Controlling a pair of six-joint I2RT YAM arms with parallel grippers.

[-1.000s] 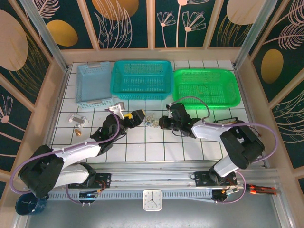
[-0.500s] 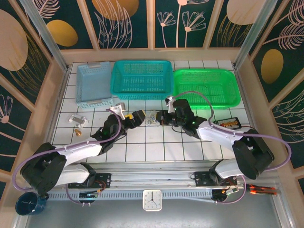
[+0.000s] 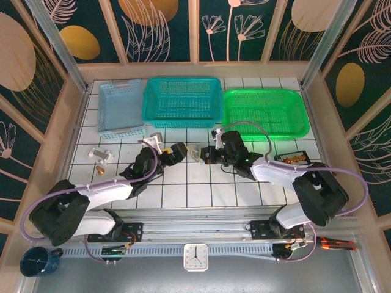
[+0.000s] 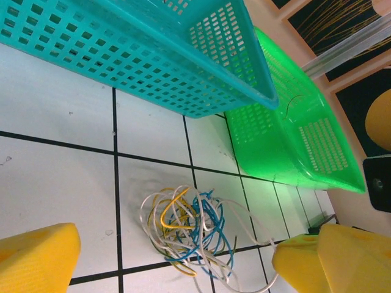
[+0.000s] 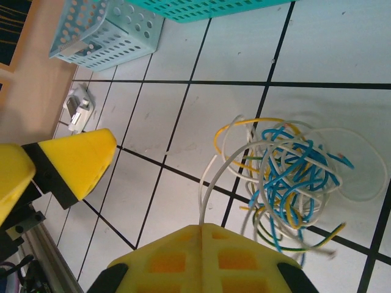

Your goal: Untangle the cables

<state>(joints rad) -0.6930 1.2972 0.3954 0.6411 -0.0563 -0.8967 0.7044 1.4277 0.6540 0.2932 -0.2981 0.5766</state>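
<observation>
At the near edge, a clock (image 3: 195, 256) lay in front of the rail carrying both arm bases. Beyond it, on the white tiled table (image 3: 201, 192), both arms reached in toward the middle.

The left gripper (image 3: 166, 148) stood with its yellow fingers (image 4: 38, 259) wide apart, holding nothing. The right gripper (image 3: 208, 153) faced it from the right. Its fingers (image 5: 198, 253) were pressed together, and one whitish strand ran into the seam at their tips.

The cables (image 5: 287, 177) formed a loose knot of blue, whitish and yellowish strands. The knot lay on the tiles between the two grippers, just beside the right gripper's tips and across a black grid line.

Farther back, three baskets stood in a row along the far wall:
- a pale blue basket (image 3: 120, 107) on the left;
- a teal basket (image 3: 181, 101) in the middle;
- a green basket (image 3: 266, 113) on the right.
</observation>
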